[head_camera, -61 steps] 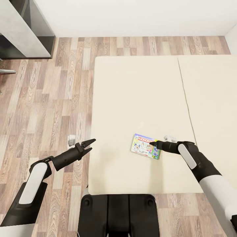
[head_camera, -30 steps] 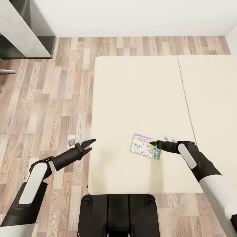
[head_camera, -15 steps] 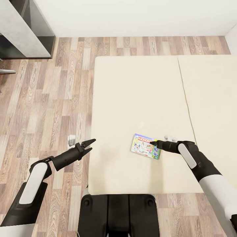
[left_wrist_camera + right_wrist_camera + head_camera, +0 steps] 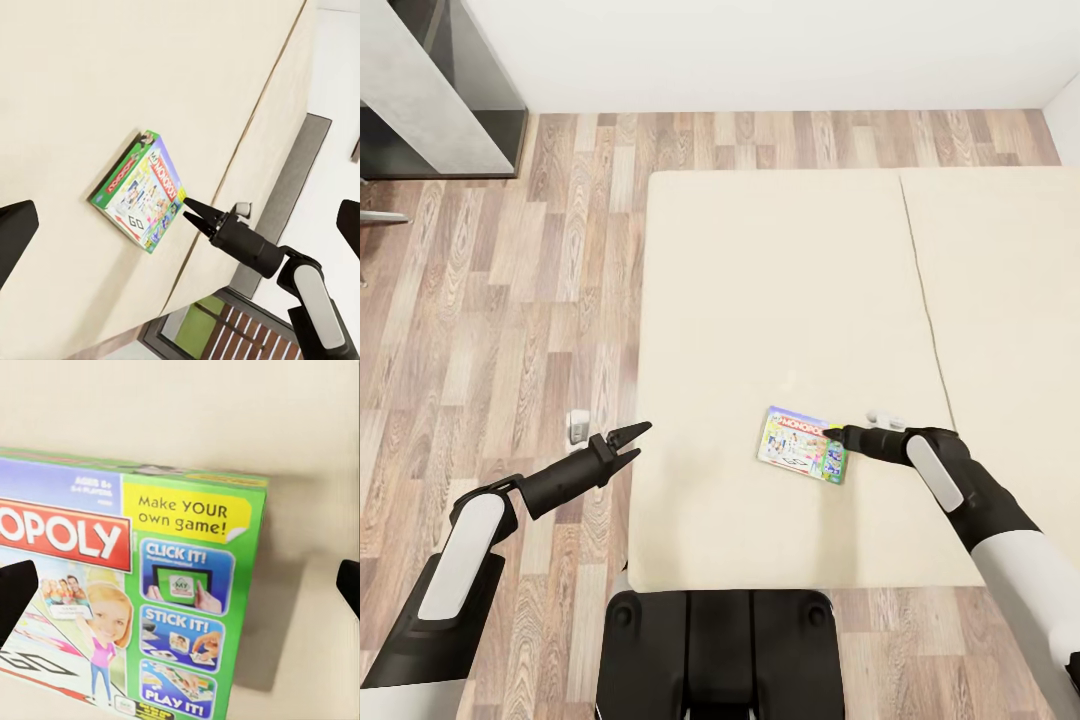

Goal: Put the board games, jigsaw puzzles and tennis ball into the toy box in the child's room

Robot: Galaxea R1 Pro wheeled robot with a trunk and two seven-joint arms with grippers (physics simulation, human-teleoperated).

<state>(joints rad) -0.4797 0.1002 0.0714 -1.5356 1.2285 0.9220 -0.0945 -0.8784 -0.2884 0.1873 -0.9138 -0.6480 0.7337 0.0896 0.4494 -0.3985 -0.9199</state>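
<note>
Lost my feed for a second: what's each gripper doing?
Left gripper: open, empty, over the bed's edge.
Right gripper: open, at the Monopoly box, not gripping.

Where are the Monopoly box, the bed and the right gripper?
Monopoly box (image 4: 802,444): head view, middle of its lid.
Bed (image 4: 760,280): head view, bare mattress.
Right gripper (image 4: 832,433): head view, tips beside the box.

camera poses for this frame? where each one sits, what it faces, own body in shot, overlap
Head: on the head, facing forward and down at the bed; both arms, left gripper, right gripper.
Left wrist: on the left arm, faces across the bed to the Monopoly box and right gripper.
Right wrist: on the right arm, close on the box.
Shared: the box, all three.
</note>
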